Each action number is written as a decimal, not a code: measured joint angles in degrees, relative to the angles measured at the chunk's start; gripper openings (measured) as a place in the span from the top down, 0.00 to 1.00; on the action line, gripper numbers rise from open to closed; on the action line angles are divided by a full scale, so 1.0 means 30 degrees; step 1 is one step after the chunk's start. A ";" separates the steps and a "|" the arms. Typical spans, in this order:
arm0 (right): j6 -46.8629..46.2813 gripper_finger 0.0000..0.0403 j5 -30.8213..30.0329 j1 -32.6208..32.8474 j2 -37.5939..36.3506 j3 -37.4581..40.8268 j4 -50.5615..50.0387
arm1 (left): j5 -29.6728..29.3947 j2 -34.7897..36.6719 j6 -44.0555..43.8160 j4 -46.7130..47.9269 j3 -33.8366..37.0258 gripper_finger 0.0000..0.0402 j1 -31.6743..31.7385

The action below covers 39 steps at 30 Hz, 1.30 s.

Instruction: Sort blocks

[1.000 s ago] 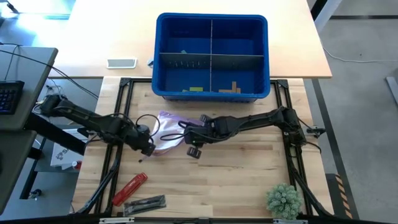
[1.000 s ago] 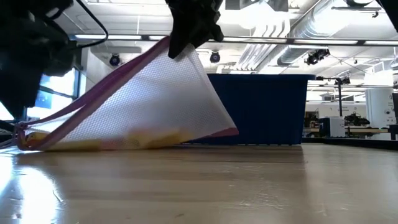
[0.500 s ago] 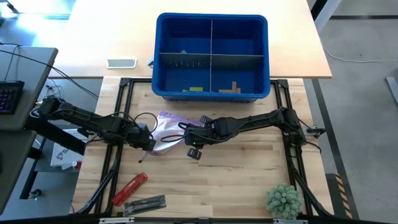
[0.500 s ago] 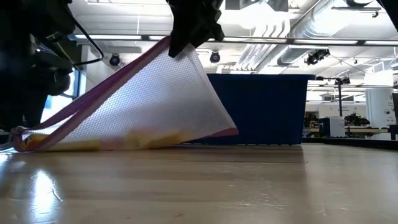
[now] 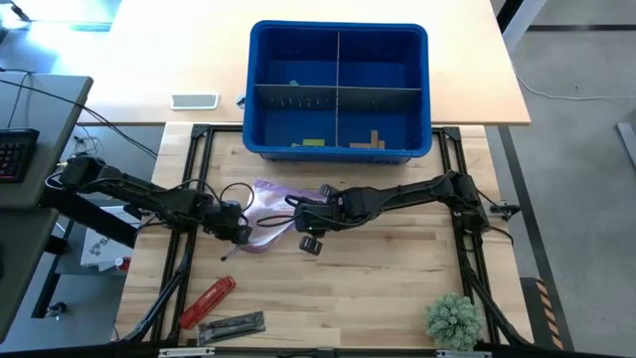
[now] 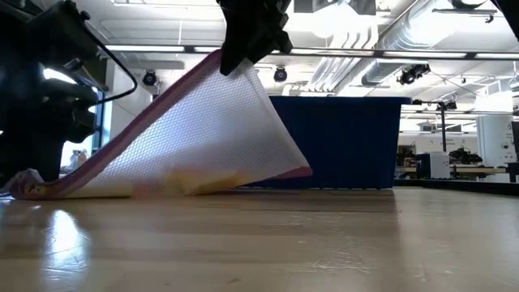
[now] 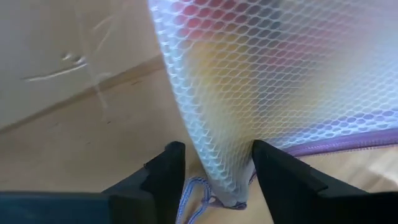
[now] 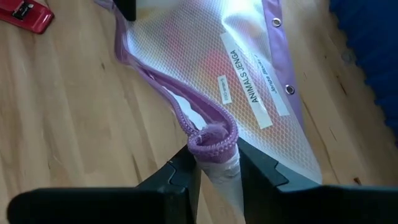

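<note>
Change: your left gripper [image 7: 214, 171] has shifted, fingers now spread astride the purple-edged white mesh pouch [image 5: 270, 204] corner.
Right gripper [image 8: 214, 165]: still pinching pouch's zipper end.
Label: "ANIMALS JENGA".

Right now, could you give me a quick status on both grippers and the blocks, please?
Right gripper shut on mesh bag corner, lifting it. Left gripper open around the bag's low end. Blocks: few in bin, rest bagged.

Wooden surface [image 5: 378, 288], seen from above:
- Blue bin [image 5: 338, 91], four compartments; a few blocks [image 5: 343, 143] in the near ones.
- White mesh pouch [image 5: 270, 211], purple-edged, mid-surface.
- Left end effector [image 5: 238, 229] at the pouch's left end; right end effector [image 5: 306, 221] at its right end.
- Red tool [image 5: 207, 300], front left, with a dark object [image 5: 232, 325] beside it.
- Small green plant [image 5: 453, 320], front right.
- Phone [image 5: 194, 100], left of bin.
</note>
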<state>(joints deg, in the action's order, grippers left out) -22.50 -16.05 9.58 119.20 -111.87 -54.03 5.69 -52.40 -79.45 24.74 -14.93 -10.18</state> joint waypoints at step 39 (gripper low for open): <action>0.2764 0.83 0.2639 0.1568 -0.0313 -0.2869 -0.5580 | -0.7229 0.4182 -0.1392 -0.0568 -0.7156 1.00 -0.0669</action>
<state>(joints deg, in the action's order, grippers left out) -14.21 -8.14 14.29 118.26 -120.48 -70.77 -16.00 -39.86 -83.62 23.04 -36.40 -12.19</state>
